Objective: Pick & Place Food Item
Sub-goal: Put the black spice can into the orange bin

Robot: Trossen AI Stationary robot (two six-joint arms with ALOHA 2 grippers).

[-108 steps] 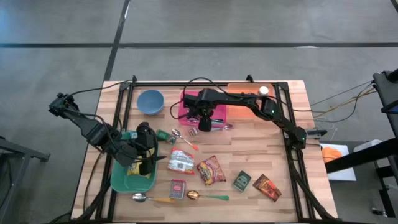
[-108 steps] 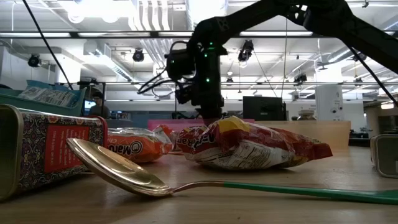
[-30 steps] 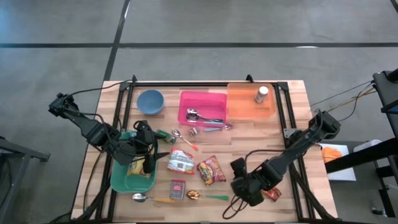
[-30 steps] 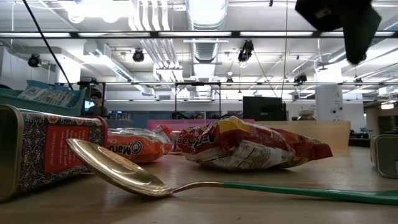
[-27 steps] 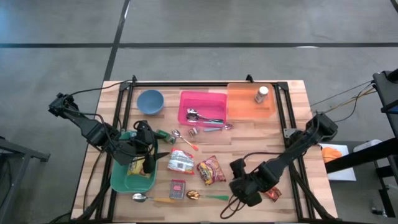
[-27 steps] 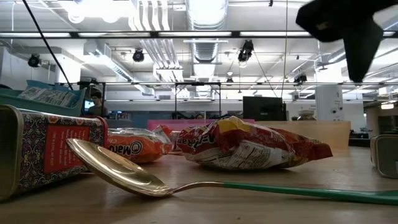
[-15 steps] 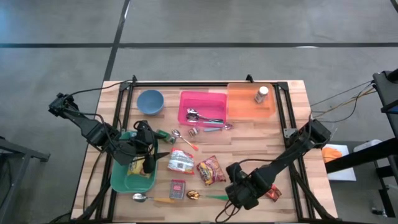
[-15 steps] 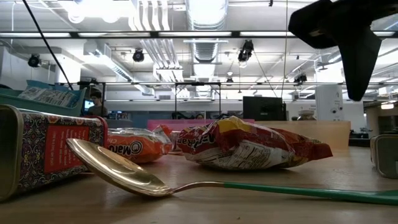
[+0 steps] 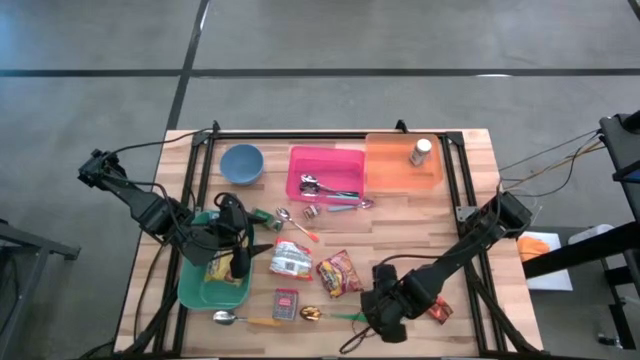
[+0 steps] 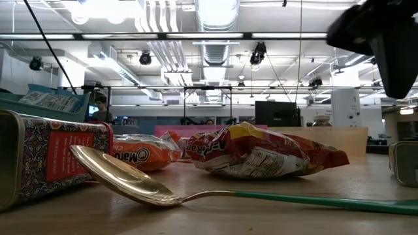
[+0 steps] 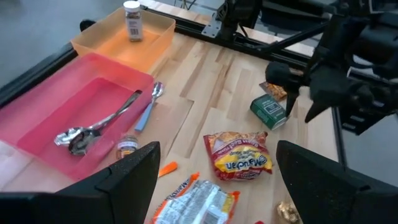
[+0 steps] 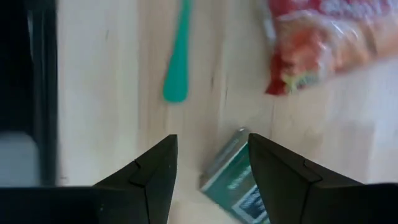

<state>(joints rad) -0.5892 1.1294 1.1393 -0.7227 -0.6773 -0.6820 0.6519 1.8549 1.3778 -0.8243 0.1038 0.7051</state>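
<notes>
Right gripper (image 12: 208, 163) held above green box (image 12: 239, 184) near surface front edge, jaws apart, nothing gripped; left gripper (image 9: 237, 262) parked over green tray (image 9: 195, 290), jaws open

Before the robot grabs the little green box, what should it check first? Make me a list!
1. Right gripper open: ok, its fingers stand apart.
2. Green box between those fingers: ok in the right wrist view, lying a bit slanted.
3. Nothing in the right gripper: ok.
4. Red snack bag away from the box: ok.
5. Green spoon handle out of the way: ok.
6. Left gripper waiting over the green tray: ok.
</notes>
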